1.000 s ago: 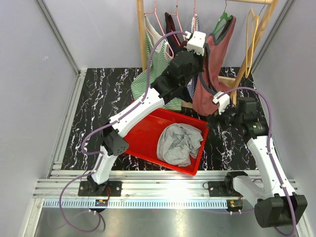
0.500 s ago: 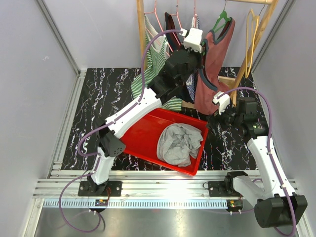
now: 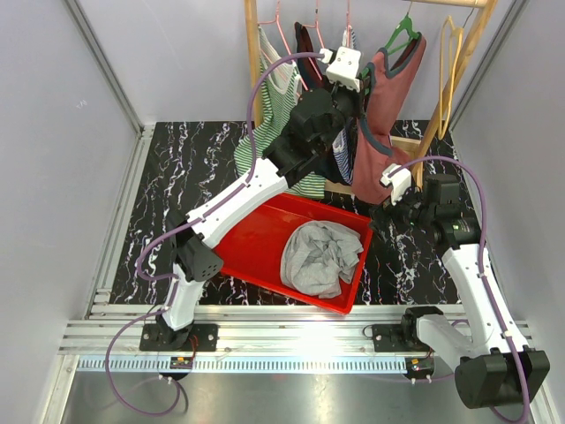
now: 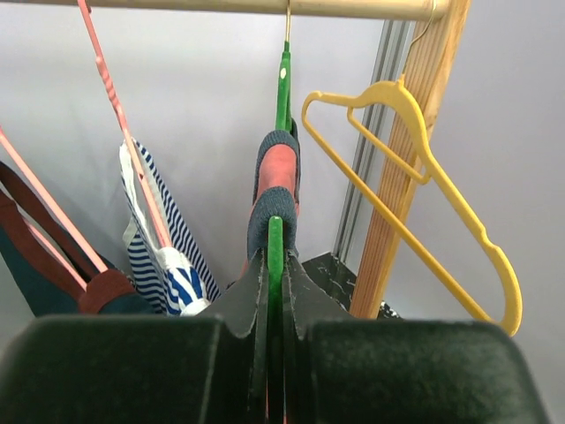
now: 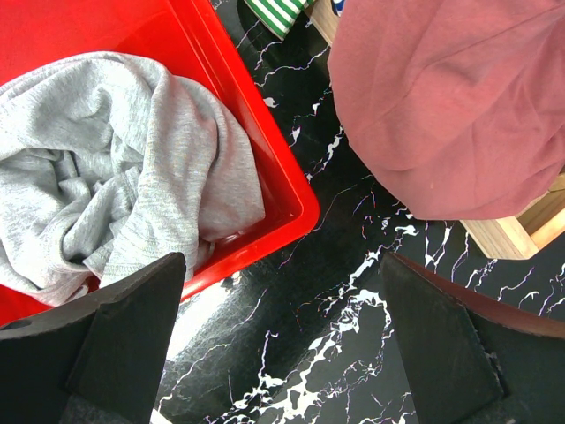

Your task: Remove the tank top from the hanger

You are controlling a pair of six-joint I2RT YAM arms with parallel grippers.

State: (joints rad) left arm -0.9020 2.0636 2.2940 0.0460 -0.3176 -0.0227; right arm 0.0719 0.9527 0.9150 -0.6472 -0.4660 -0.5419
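A: What is gripped by the left gripper (image 4: 275,265)?

B: Its fingers are seen pressed together on one arm of the green hanger (image 4: 282,88), just under the wooden rail (image 4: 177,5). The hanger's hook is hung over the rail near its right end.

A: And where is the tank top (image 3: 380,159) found?

B: It is draped on that green hanger. A pink, grey-edged strap is looped over the hanger just above the closed fingers. In the overhead view the body of the garment is shown hanging down from the rail toward the black marbled table (image 3: 177,168).

A: What else is hung from the rail?

B: A bare yellow hanger (image 4: 415,177) is seen to the right of the green one, against the rack's upright. To the left, a blue-and-white striped garment (image 4: 172,256) and a pink hanger (image 4: 124,132) are hung from the same rail.

A: How is the right gripper (image 5: 281,265) held?

B: Its fingers are spread wide and nothing is held between them. It is poised well below the rail, over the table. The tank top's hem is seen beyond it on one side and a corner of the red bin (image 5: 291,203) on the other.

A: What is kept in the bin?

B: A crumpled grey garment (image 5: 115,168) is piled inside it, low in front of the rail.
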